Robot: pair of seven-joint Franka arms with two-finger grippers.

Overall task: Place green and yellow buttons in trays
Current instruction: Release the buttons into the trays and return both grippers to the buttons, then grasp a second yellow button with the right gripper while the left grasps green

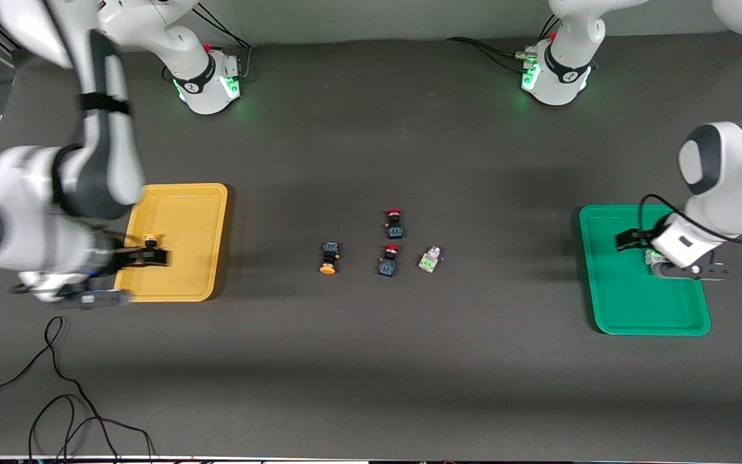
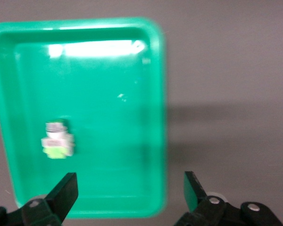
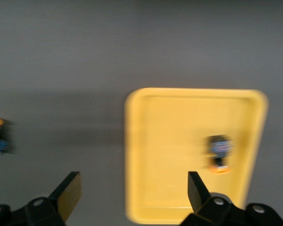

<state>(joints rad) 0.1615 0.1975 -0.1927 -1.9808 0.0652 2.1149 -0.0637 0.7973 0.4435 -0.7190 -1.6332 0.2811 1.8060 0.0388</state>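
Green tray [image 1: 628,309]: lowest large thing in the front view, at the left arm's end of the table; it lies under the left gripper [image 1: 657,248].
Yellow tray [image 1: 197,212]: at the right arm's end, under the right gripper [image 1: 142,256].
Left gripper: hovers over the green tray, fingers spread wide and empty in its wrist view.
Right gripper: hovers over the yellow tray's edge, fingers likewise spread, nothing between them.
Green button in tray [image 2: 57,141]: lies on the tray floor below the left gripper, apparently sorted by colour.
Yellow button in tray [image 3: 220,153]: lies in the yellow tray beneath the right gripper, matched the same way.
Loose yellow button [image 1: 328,258]: on the table, well apart from both grippers.
Loose green button [image 1: 430,260]: on the table, also unsorted.
Red-capped switches [image 1: 391,241]: two, between the loose buttons; likely to stay put.
Hidden: in the front view the left wrist covers most of the tray's green button; the right arm is motion-blurred.
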